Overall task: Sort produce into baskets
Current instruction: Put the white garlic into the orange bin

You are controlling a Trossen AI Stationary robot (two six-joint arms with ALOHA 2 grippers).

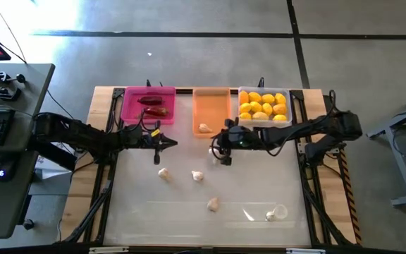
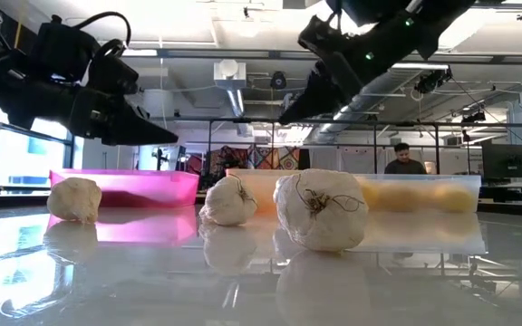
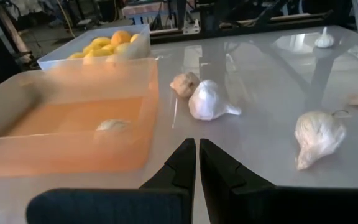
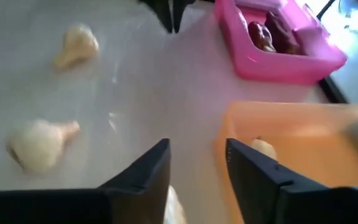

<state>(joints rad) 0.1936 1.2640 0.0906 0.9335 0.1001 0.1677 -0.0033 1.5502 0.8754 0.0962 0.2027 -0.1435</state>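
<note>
High view: sort is by type. Chilies (image 1: 154,106) sit in the pink basket (image 1: 149,92), lemons (image 1: 263,106) in the clear basket (image 1: 262,90), one garlic (image 1: 204,128) in the orange basket (image 1: 211,94). My right gripper (image 1: 224,152) hangs just off the orange basket's near edge, presumably a garlic drop spot. My left gripper (image 1: 166,143) waits near the pink basket. Loose bulbs (image 1: 198,176) are scattered mid-table.

Low view: both my arms are up, clear of the three nearest bulbs (image 2: 320,210). Nothing carried.

Left wrist view: my left jaws are closed on nothing; garlic (image 3: 209,102) lies ahead, beside the orange basket.

Right wrist view: my right jaws are parted and empty, straddling the orange basket's wall, a bulb (image 4: 263,148) inside. Several bulbs (image 4: 40,144) remain on the table.
</note>
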